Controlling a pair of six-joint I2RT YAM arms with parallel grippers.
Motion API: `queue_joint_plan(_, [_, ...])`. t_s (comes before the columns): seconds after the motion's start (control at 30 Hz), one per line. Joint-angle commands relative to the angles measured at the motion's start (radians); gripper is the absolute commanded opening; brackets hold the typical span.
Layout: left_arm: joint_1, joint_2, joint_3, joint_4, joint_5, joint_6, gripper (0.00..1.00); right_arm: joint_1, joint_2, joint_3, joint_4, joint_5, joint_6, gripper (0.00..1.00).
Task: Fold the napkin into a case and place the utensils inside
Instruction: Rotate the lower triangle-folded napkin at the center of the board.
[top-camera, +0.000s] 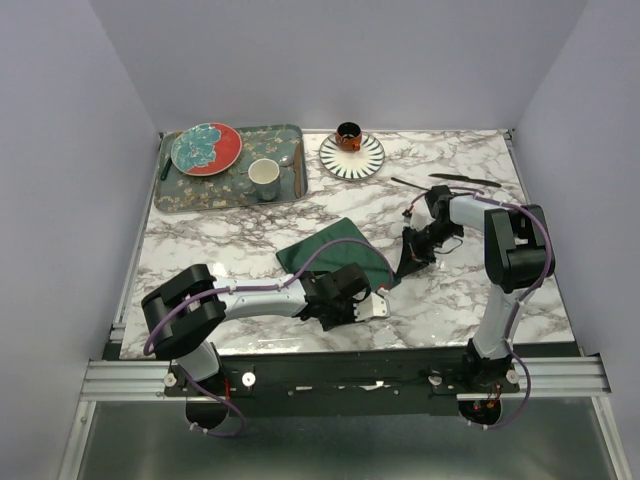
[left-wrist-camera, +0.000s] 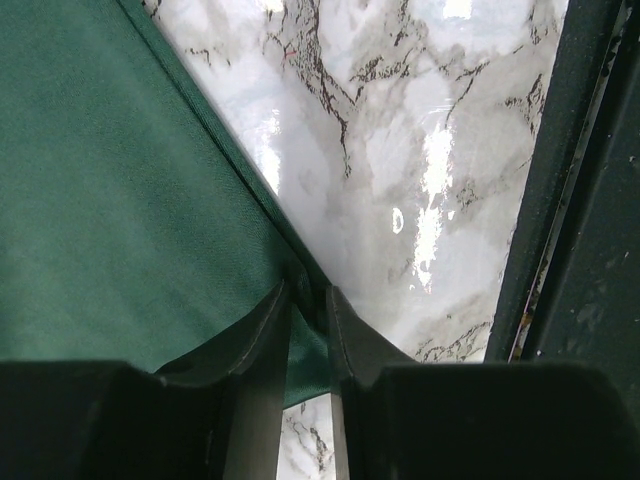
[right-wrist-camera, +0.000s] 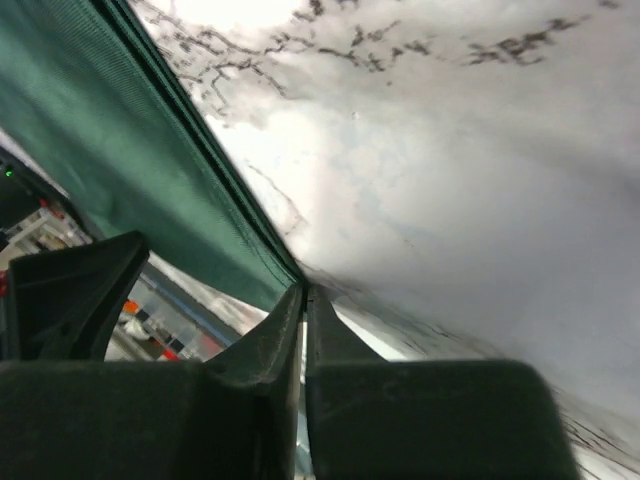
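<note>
Top external shows the dark green cloth napkin (top-camera: 335, 250) at scene centre. Your right gripper (right-wrist-camera: 303, 300) is clamped on its near right edge, your left gripper slightly open; close it, hold that hem taut and move both together.

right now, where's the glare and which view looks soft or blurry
Left wrist view: hard white glare on the marble table, napkin weave sharp. Right wrist view: marble overexposed and soft, the near fingers dark. Top external view: even light, soft shadows, nothing out of focus.
</note>
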Motion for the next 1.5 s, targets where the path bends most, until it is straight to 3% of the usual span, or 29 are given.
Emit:
queue_joint_plan(0.0, [-0.007, -0.002, 0.014, -0.019, 0.023, -0.004, 0.33, 0.005, 0.014, 0.018, 0.007, 0.065, -0.016, 0.20])
queue_joint_plan(0.2, [-0.007, -0.025, 0.029, 0.003, 0.025, -0.024, 0.45, 0.005, 0.010, 0.021, -0.021, 0.057, -0.042, 0.37])
queue_joint_plan(0.37, [-0.002, -0.037, 0.046, 0.000, 0.020, -0.036, 0.48, 0.012, 0.028, 0.014, -0.033, 0.016, -0.039, 0.37])
queue_joint_plan(0.47, [0.027, -0.083, 0.054, 0.007, 0.035, -0.076, 0.50, 0.019, 0.036, 0.004, -0.030, 0.008, -0.050, 0.24])
queue_joint_plan(0.5, [0.042, -0.100, 0.057, 0.009, 0.048, -0.088, 0.50, 0.019, 0.042, 0.007, -0.027, 0.010, -0.051, 0.13])
queue_joint_plan(0.57, [0.122, -0.156, 0.051, 0.024, 0.084, -0.126, 0.51, 0.019, 0.057, 0.032, -0.030, 0.030, -0.064, 0.01])
queue_joint_plan(0.63, [0.217, -0.181, 0.051, 0.023, 0.162, -0.159, 0.51, 0.019, 0.080, 0.053, -0.030, 0.051, -0.085, 0.01])
queue_joint_plan(0.7, [0.363, -0.189, 0.072, -0.006, 0.193, -0.156, 0.50, 0.023, 0.096, 0.102, -0.039, 0.062, -0.088, 0.01])
queue_joint_plan(0.93, [0.604, -0.086, 0.149, -0.146, 0.198, 0.071, 0.47, 0.058, 0.174, 0.354, -0.119, 0.174, -0.165, 0.01])
queue_joint_plan(1.17, [0.645, 0.020, 0.187, -0.184, 0.180, 0.160, 0.41, 0.084, 0.339, 0.731, -0.211, 0.283, -0.239, 0.01])
queue_joint_plan(1.37, [0.621, 0.083, 0.178, -0.204, 0.172, 0.145, 0.37, 0.095, 0.392, 0.918, -0.188, 0.338, -0.282, 0.01])
queue_joint_plan(1.47, [0.586, 0.098, 0.173, -0.203, 0.154, 0.139, 0.34, 0.101, 0.392, 0.952, -0.190, 0.346, -0.297, 0.14])
